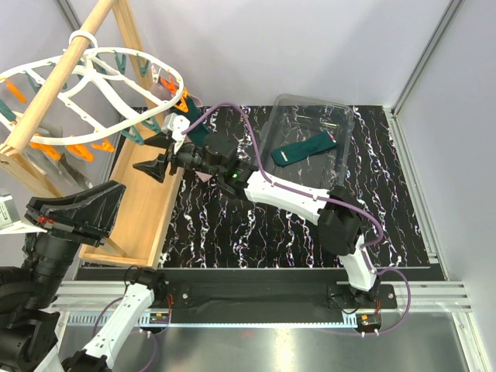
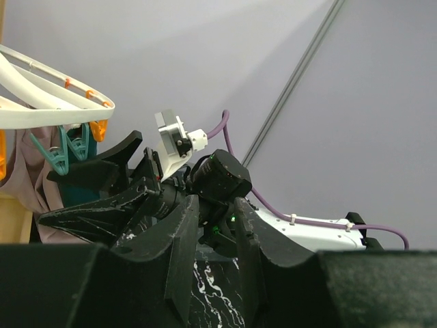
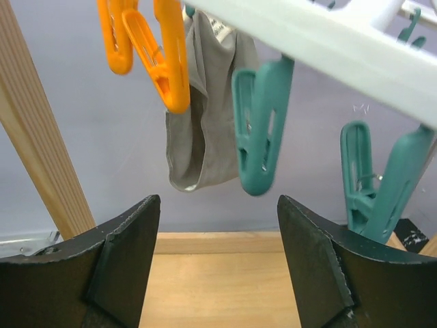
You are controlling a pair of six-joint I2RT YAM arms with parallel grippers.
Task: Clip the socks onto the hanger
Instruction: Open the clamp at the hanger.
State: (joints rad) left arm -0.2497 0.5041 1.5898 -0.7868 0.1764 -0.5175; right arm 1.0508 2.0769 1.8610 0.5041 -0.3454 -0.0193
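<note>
The white oval hanger (image 1: 116, 58) hangs from a wooden pole at the upper left, with teal and orange pegs dangling from it. One dark teal sock (image 1: 306, 149) lies in a clear box. A second dark teal piece (image 2: 76, 195) hangs under a teal peg, partly hidden by my right gripper. My right gripper (image 1: 153, 153) reaches under the hanger's near rim and is open with nothing in it. In the right wrist view a teal peg (image 3: 263, 130) hangs just above the right gripper (image 3: 218, 205). My left gripper (image 2: 215, 212) is held high at the near left, narrowly open and empty.
A grey cloth (image 3: 201, 130) and an orange peg (image 3: 164, 61) hang from the hanger rim (image 3: 328, 48). A mauve cloth (image 2: 27, 178) hangs further right. The wooden frame's base board (image 1: 143, 209) lies under the hanger. The clear box (image 1: 341, 116) stands at the back right.
</note>
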